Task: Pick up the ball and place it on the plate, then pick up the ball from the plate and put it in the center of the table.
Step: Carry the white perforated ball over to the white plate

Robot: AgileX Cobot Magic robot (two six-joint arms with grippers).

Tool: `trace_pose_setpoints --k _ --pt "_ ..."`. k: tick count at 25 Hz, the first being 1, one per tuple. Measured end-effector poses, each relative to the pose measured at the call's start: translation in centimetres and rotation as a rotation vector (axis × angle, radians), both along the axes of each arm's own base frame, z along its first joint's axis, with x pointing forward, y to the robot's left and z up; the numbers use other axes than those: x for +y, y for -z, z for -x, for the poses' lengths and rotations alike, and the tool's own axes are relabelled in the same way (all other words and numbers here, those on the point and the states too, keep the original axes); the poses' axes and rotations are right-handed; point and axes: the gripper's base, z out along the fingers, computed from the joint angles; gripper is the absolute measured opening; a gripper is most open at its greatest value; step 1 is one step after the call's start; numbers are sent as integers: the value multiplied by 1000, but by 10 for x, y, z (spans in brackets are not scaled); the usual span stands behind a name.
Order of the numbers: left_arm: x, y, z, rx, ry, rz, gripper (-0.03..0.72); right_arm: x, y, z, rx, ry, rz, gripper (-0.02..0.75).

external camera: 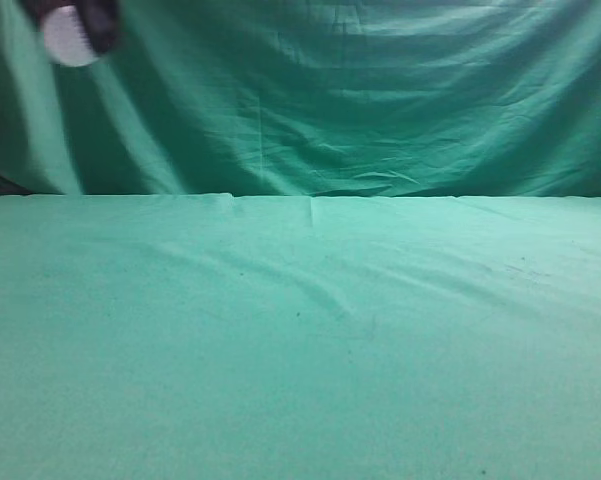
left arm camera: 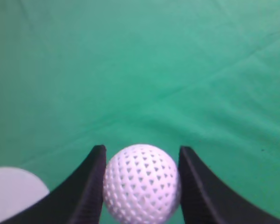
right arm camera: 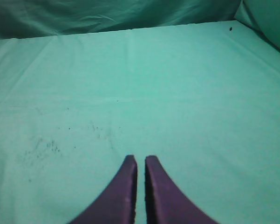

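The white dimpled ball sits between the two black jaws of my left gripper, which is shut on it and holds it in the air above the green table. In the exterior view the ball and the left gripper are high at the top left, in front of the backdrop. A white plate shows partly at the lower left of the left wrist view, below and left of the ball. My right gripper is shut and empty, low over the table.
A darker green backdrop curtain hangs behind the table's far edge. The table cloth is slightly wrinkled, with small dark specks in the right wrist view. The plate does not show in the exterior view.
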Motion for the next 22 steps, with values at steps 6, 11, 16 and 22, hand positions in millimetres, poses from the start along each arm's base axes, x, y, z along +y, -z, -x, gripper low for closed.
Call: trace_pose_setpoints --k 6,11,16,22 --pt "61 13 25 67 -169 -15 307 0 -3 -1 -32 2 12 54" --pt "102 21 46 31 -290 0 307 1 -21 -4 -214 27 -212 54" --pt "135 33 51 52 -405 -1 307 0 -32 -4 -330 45 -297 54" --pt "158 44 44 58 -484 -1 307 2 -63 -7 -279 22 -253 54"
